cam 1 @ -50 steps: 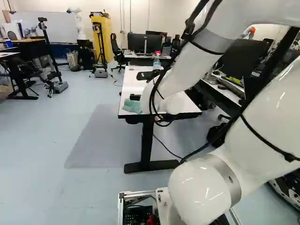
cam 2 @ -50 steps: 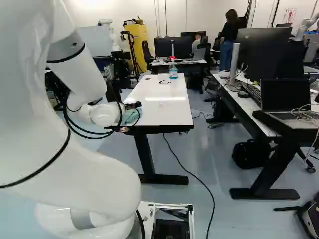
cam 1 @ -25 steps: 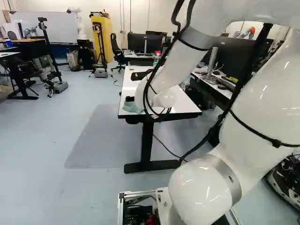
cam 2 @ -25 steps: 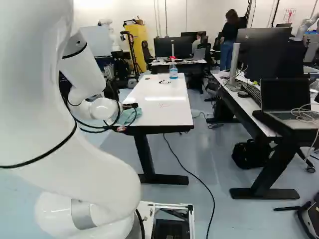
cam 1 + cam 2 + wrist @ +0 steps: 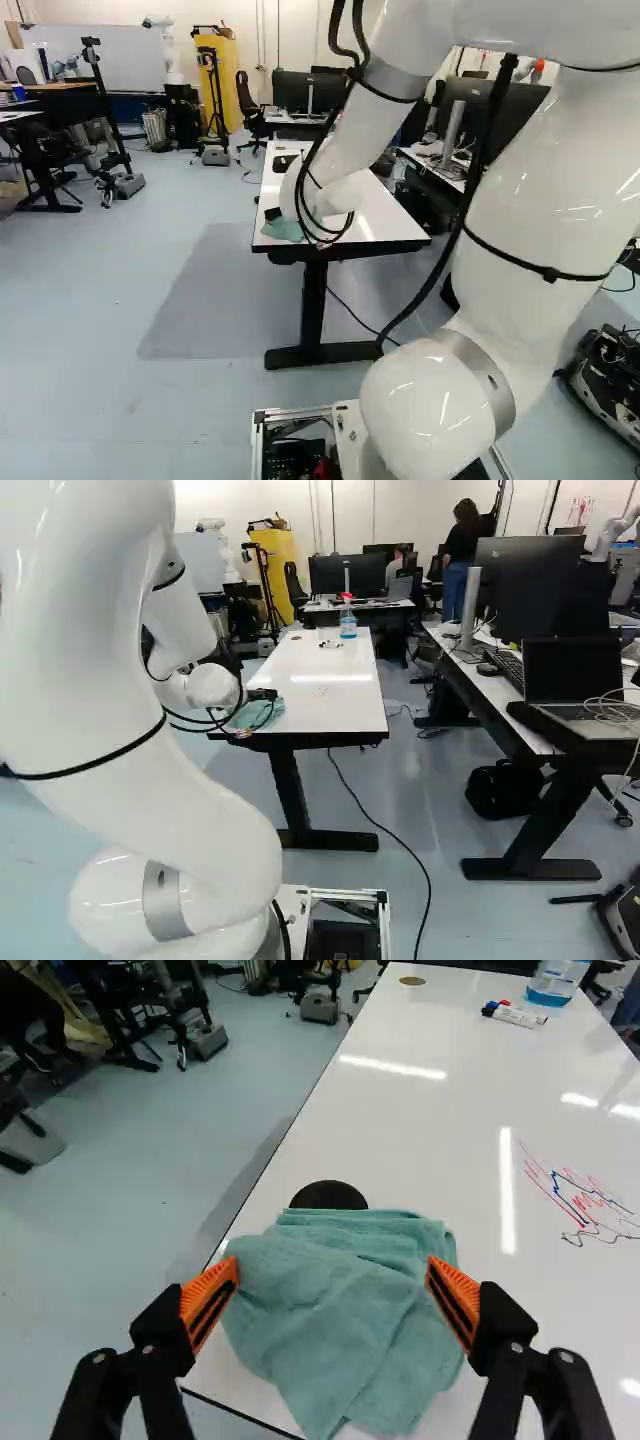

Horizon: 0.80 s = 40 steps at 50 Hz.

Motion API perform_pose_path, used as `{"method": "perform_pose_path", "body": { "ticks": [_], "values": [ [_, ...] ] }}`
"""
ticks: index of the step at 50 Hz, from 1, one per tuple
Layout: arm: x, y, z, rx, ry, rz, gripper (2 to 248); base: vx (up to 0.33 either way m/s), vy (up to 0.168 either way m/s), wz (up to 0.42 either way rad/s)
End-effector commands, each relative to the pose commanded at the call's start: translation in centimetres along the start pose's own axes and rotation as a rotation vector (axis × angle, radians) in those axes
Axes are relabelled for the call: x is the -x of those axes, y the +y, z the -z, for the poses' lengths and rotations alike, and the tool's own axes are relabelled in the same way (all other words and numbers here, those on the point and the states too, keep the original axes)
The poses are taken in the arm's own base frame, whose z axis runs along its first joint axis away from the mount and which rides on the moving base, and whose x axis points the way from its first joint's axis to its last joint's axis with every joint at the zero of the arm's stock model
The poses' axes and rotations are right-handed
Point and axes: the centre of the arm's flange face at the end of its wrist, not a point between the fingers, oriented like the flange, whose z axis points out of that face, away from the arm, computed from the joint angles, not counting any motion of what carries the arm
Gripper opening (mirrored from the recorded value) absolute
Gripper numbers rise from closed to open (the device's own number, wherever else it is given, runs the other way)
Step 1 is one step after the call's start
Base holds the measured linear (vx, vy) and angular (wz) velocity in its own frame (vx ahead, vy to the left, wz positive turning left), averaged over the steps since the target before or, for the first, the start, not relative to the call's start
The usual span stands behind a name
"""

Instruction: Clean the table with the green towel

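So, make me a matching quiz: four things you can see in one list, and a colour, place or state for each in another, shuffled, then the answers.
1. Green towel
2. Spray bottle
3. Scribbles
4. Finger pads

A. Red, blue and black
B. Orange, wide apart
C. Upright, at the far end of the table
D. Rumpled, at the near end of the table

Pairs: 1-D, 2-C, 3-A, 4-B

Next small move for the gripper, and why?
I'd ease the gripper slightly down, then close on the towel. Its fingers stand open with the bunched towel between them, near the table's edge; contact height is hard to judge. Pen scribbles remain to wipe, so the towel likely needs gripping first.
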Motion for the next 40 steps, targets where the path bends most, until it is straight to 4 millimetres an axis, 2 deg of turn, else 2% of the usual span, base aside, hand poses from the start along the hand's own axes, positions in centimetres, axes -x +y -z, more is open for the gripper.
{"method": "perform_pose_path", "body": {
  "ticks": [12,40],
  "values": [
    [-0.3,0.4,-1.2,0.006,-0.065,-0.005,247,0.0,0.0,0.0],
    [0.0,0.4,-1.3,0.006,-0.107,-0.005,247,0.0,0.0,0.0]
  ]
}}
